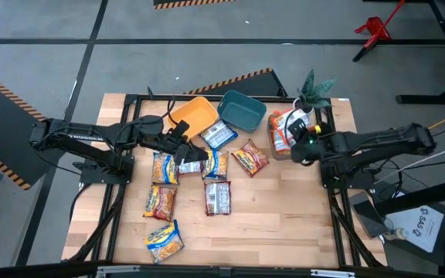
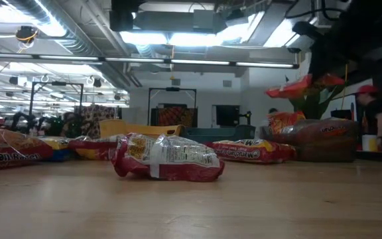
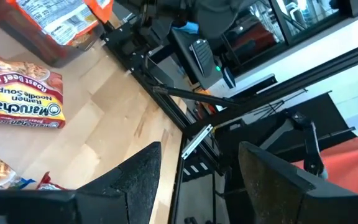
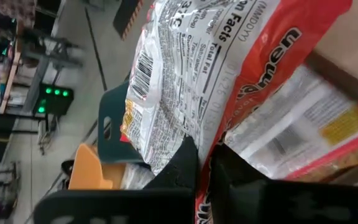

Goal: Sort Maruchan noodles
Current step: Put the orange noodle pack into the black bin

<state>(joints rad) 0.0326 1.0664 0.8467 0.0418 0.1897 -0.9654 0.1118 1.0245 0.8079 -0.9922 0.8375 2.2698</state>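
Several noodle packets lie spread on the wooden table (image 1: 284, 208). Farthest left, the left gripper (image 1: 182, 149) hovers with its fingers (image 3: 135, 180) partly open and empty; a yellow packet (image 1: 165, 167) lies just beside it, another packet (image 1: 214, 164) just past its tip, and a red packet (image 1: 218, 198) lies nearer the table's front. Beyond it sit an orange bin (image 1: 194, 114) and a teal bin (image 1: 242, 110). At the right, the right gripper (image 1: 298, 147) is pinched closed on an orange packet (image 4: 229, 81), over a pile of orange packets (image 1: 280, 133).
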